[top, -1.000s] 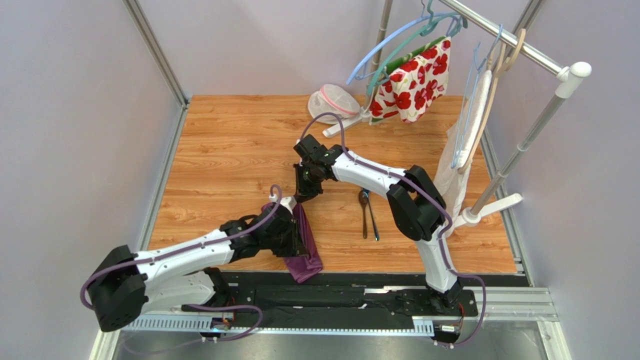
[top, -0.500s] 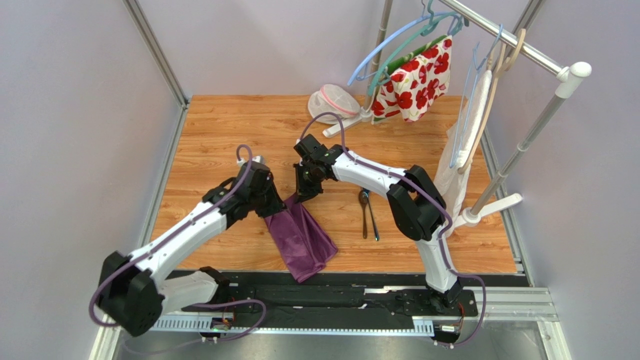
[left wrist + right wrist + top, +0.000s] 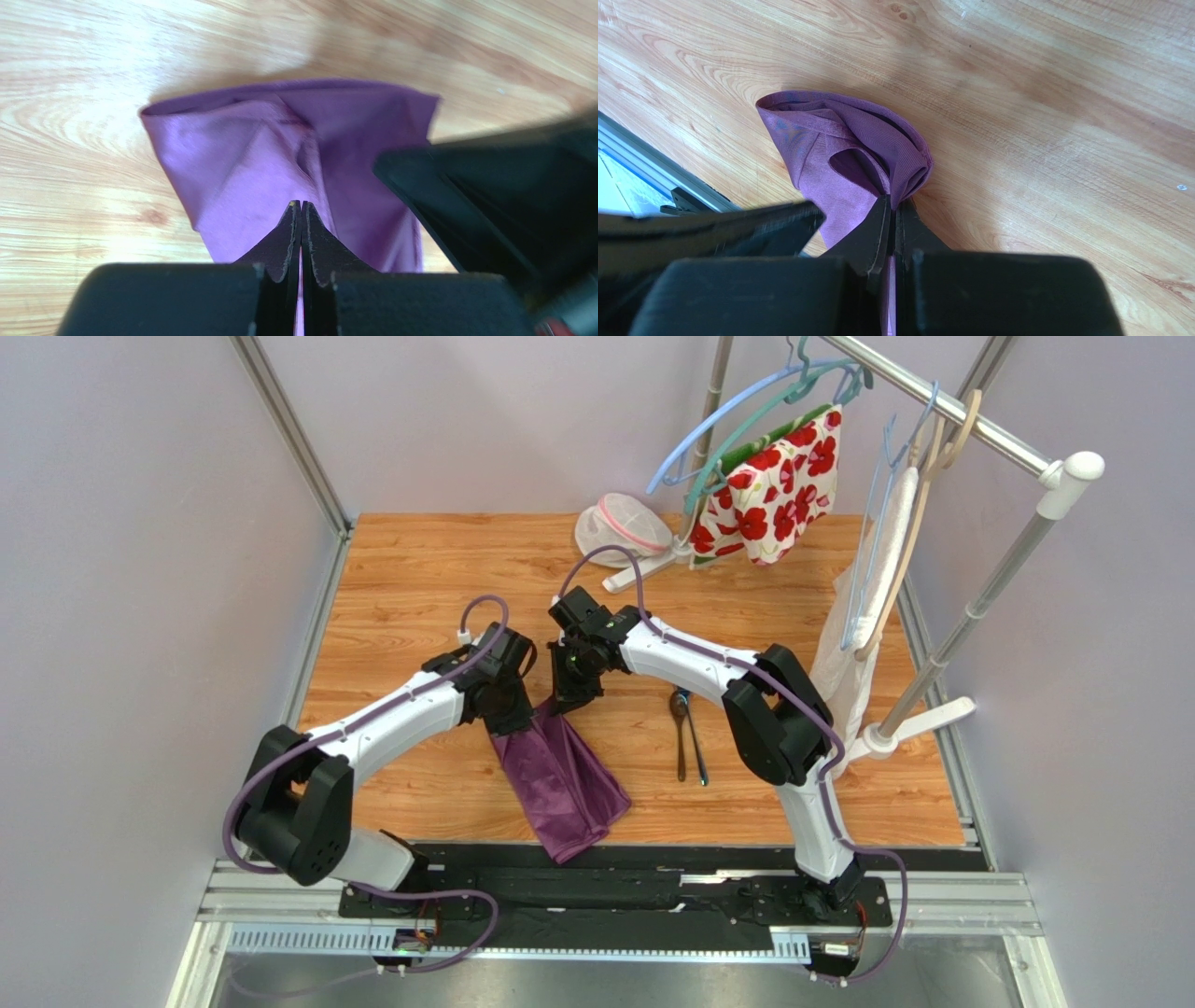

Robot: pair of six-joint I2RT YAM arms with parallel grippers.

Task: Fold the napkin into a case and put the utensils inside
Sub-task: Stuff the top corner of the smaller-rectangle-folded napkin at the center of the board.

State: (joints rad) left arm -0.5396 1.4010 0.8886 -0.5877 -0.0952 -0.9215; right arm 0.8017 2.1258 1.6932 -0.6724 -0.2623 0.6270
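**Operator:** What held the napkin (image 3: 564, 784), and where did it lie?

**Technician:** Only the right claw was closed on cloth. The left gripper (image 3: 302, 204) hung shut and empty over the napkin's far part. The right gripper (image 3: 894, 199) pinched its far right corner, where the layers were bunched into a loose roll. The napkin ran slantwise on the table (image 3: 407, 574), and its near end reached the front rail (image 3: 673, 863).

**Operator:** What could have failed from there?

**Technician:** There were three likely faults:
- The two grippers stood almost touching above the napkin's far edge, so any inward motion risked a collision.
- The right pinch sat on rolled layers. A pull might have released one layer and skewed the fold.
- The napkin's near end could have snagged on the rail if it was dragged sideways.

**Operator:** How much room was there to move?

**Technician:** Bare wood lay open to the left of the napkin and beyond its far edge. The utensils (image 3: 686, 737) lay to the right of the napkin, near but apart from it, so a rightward sweep could have scattered them. The rack foot (image 3: 919, 727) stood well to the right of the napkin, clear of the fold.
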